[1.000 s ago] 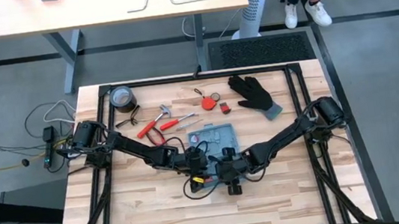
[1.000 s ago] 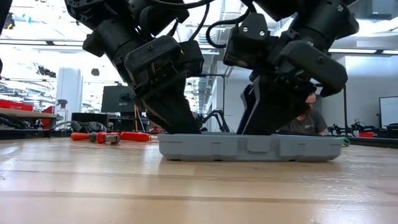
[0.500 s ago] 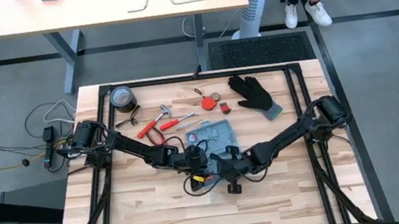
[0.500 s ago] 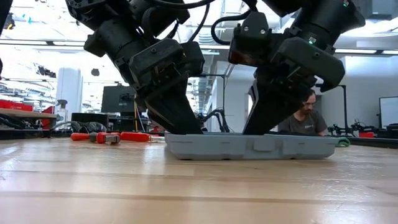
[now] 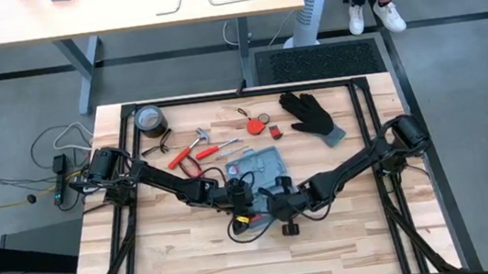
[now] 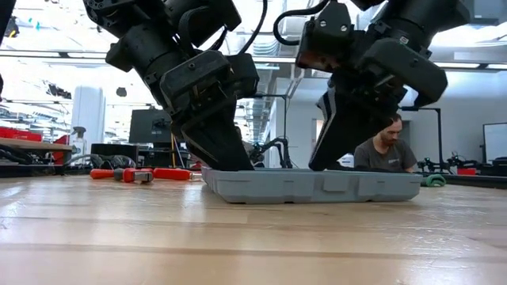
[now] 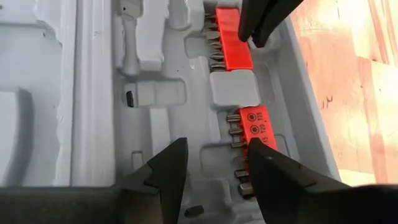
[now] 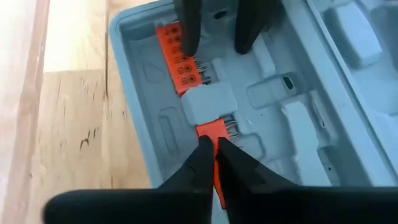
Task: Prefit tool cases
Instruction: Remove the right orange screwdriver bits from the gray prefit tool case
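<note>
Crowding the tool case [image 5: 257, 167], left gripper [image 7: 214, 163] spread, right gripper [image 8: 214, 149] pressed together, pliers [image 5: 187, 160] beside.

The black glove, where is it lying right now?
In the high view the black glove lies near the table's far right corner, right of the small red items and apart from the open tool case.

The tool case [image 5: 258, 169] is pale blue-grey, with lighter grey moulded recesses inside and two bright orange-red bit holders [image 7: 231, 36] bearing silver bits. Both arms and the left gripper [image 7: 214, 163] and right gripper [image 8: 213, 163] are matt black. The table [image 5: 184, 254] is light wood in blond plank stripes. At upper right lies a black glove [image 5: 309, 114] with a grey cuff; at upper left, a dark tape roll [image 5: 150, 121]. Red-handled pliers [image 5: 188, 160] lie centre-left.
</note>
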Tool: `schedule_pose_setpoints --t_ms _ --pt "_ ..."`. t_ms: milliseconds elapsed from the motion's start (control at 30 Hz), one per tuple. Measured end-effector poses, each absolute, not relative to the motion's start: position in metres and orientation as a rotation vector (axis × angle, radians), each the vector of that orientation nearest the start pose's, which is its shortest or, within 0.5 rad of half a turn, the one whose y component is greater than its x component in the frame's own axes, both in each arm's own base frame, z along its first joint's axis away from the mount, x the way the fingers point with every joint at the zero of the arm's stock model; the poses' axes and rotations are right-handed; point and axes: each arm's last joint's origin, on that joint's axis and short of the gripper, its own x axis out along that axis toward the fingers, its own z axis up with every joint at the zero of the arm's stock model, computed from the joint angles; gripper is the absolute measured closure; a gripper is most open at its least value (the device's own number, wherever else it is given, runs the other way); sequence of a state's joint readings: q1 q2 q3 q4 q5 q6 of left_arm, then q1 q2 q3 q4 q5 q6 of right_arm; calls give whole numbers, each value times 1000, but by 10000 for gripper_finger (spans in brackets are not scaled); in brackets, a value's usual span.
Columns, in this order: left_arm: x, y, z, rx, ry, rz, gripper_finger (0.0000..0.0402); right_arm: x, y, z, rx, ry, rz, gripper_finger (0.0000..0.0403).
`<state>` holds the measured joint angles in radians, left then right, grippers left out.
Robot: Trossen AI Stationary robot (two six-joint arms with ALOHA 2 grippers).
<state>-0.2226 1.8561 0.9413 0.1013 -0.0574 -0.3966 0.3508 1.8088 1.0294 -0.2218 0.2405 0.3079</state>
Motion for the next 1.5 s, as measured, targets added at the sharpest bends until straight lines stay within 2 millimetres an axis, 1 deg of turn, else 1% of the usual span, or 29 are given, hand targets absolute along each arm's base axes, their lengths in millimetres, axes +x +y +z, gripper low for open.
schedule_pose_setpoints --t_ms 167,267,367,433,500,600,767,867,967,1067,1233,1433,1500 --pt "349 -77 129 -259 825 6 243 333 113 150 -66 951 -5 295" --pt "349 -77 129 -258 826 6 243 334 110 150 -49 943 9 246" --pt "349 -77 129 -257 827 6 243 332 103 145 -41 962 -8 199" --pt "349 -77 129 -257 827 6 243 332 98 142 -22 973 1 178" --pt "349 -77 129 -250 827 3 243 332 96 142 -6 974 11 171" --pt "349 -77 129 -242 828 0 243 334 95 137 -13 970 19 175" --pt "348 -77 128 -231 831 -3 243 339 105 122 -13 972 70 198" --pt "348 -78 128 -230 832 -6 243 338 108 110 -13 1021 46 211" --pt "348 -78 128 -230 832 -6 243 336 109 104 8 1059 12 224" --pt "348 -78 128 -228 830 -6 243 335 109 103 15 1077 0 245" --pt "348 -78 128 -226 834 -5 243 335 108 103 67 1075 -48 309" --pt "348 -77 127 -223 844 -4 243 341 111 110 106 1078 -74 309" --pt "347 -77 127 -221 850 -3 243 343 111 119 107 1060 -85 309"
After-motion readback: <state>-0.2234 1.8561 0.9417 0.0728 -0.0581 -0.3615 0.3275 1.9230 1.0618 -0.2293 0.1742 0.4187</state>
